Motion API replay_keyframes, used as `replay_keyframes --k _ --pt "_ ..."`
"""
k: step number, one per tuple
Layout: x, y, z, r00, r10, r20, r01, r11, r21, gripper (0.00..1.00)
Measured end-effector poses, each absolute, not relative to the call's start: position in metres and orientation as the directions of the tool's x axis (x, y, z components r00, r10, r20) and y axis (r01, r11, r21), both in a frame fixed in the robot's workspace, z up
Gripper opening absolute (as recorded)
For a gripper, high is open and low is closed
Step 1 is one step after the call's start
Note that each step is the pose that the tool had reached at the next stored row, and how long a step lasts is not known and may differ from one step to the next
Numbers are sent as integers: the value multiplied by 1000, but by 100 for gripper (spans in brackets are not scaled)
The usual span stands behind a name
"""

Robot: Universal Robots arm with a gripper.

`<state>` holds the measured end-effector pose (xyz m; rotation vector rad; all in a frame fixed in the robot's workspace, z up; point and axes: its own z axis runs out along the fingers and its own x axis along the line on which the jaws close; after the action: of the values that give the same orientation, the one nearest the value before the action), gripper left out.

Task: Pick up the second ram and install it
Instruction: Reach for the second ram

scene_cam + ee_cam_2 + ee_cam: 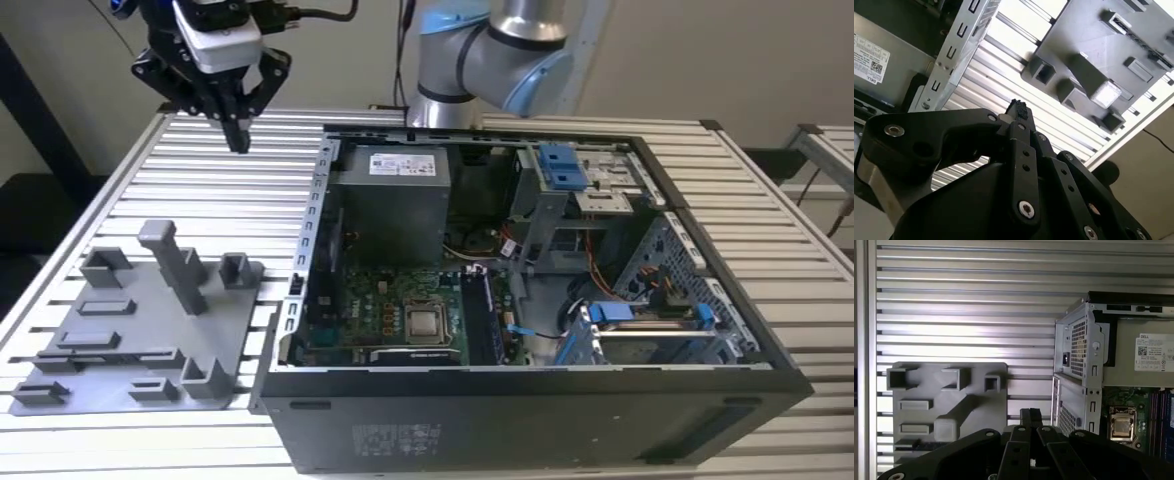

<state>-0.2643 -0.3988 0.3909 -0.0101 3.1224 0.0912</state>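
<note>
One grey tray (pixel 227 330) lies on the slatted worktop (pixel 267 190) at the exterior view's left, with an upright post (pixel 174 265) and several holder blocks on it. At 8 o'clock of the post's foot, a thin dark strip lies flat in a long holder. It is taken to be the ram (pixel 118 354), though it is too thin to confirm. The first wrist view shows the same dark strip (pixel 914 445) on the tray.

At 1 o'clock of the tray, the gripper (pixel 239 140) hangs above bare worktop, pointing down and well apart from the ram. Both wrist views show the gripper (pixel 1018 107) (pixel 1030 415) with its jaws drawn together and nothing seen between them.

At 3 o'clock of the tray, just beside it, stands the opened case (pixel 534 385). The power supply (pixel 390 200) sits at its 11 o'clock corner and the processor socket (pixel 424 322) at 7 o'clock. The memory slots (pixel 483 315) lie just at 3 o'clock of the socket. Whether a stick sits in them cannot be told. The arm (pixel 501 45) rises at 12 o'clock of the case.
</note>
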Motion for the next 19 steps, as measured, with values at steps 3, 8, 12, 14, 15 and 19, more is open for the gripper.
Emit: replay_keyframes --k 3,8,12,14,15,19 --pt "-273 -399 391 -1000 -6 -18 -7 998 58 11" --pt "-287 -399 391 -1000 -6 -18 -7 998 58 11" --pt "-301 -399 391 -1000 -6 -18 -7 998 58 11" --pt "-307 -399 391 -1000 -6 -18 -7 998 58 11" --pt "-310 -399 391 -1000 -6 -18 -7 998 58 11" --pt "-323 -399 391 -1000 -6 -18 -7 998 58 11"
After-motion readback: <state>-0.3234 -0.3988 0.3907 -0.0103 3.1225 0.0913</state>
